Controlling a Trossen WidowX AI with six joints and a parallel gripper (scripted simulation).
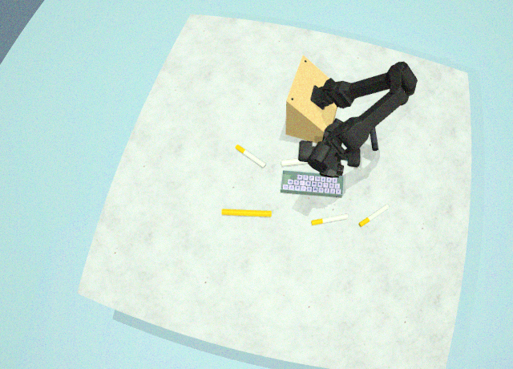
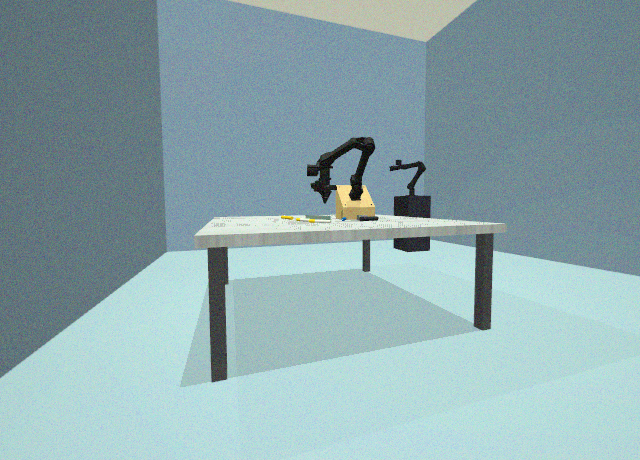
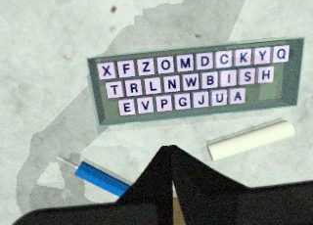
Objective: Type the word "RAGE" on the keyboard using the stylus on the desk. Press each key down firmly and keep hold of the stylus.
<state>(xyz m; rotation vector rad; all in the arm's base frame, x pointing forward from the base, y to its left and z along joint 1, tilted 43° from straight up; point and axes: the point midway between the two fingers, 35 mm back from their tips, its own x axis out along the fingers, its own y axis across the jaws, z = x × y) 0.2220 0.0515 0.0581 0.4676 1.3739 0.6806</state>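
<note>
Two black fingers of the gripper (image 1: pixel 330 173) (image 2: pixel 325 201) (image 3: pixel 168 148) meet at their tips with nothing between them, above the desk (image 1: pixel 207 265) (image 2: pixel 351 233). Just off to one side in the wrist view lies the blue stylus (image 2: pixel 343 219) (image 3: pixel 102 179), flat, its thin metal tip pointing away from the fingers; the arm (image 1: pixel 370 85) (image 2: pixel 363 155) hides it from the top camera. The pick-up is the step in hand, I judge, with typing still ahead. Coming down before the fingers part would likely strike the barrel and roll it. A grip across it at a poor angle could let it twist when a key pushes back.

On the other side rests a plain white stick (image 1: pixel 292 163) (image 3: pixel 251 140), near the keyboard (image 1: pixel 311 193) (image 2: pixel 317 217) (image 3: pixel 271 90); a wide swing could knock it against the rim. Small keys crowd together: R sits between T and L, G between P and J, so a slightly tilted tip may press a neighbour.

Farther out, a yellow rod (image 1: pixel 246 212) lies well apart, unlikely to interfere. The wooden block (image 1: pixel 304 87) (image 2: pixel 356 210) stands behind the keys, on the arm's side. Beyond the desk, a second arm (image 2: pixel 416 173) tops a dark pedestal (image 2: pixel 412 209), out of the way.
</note>
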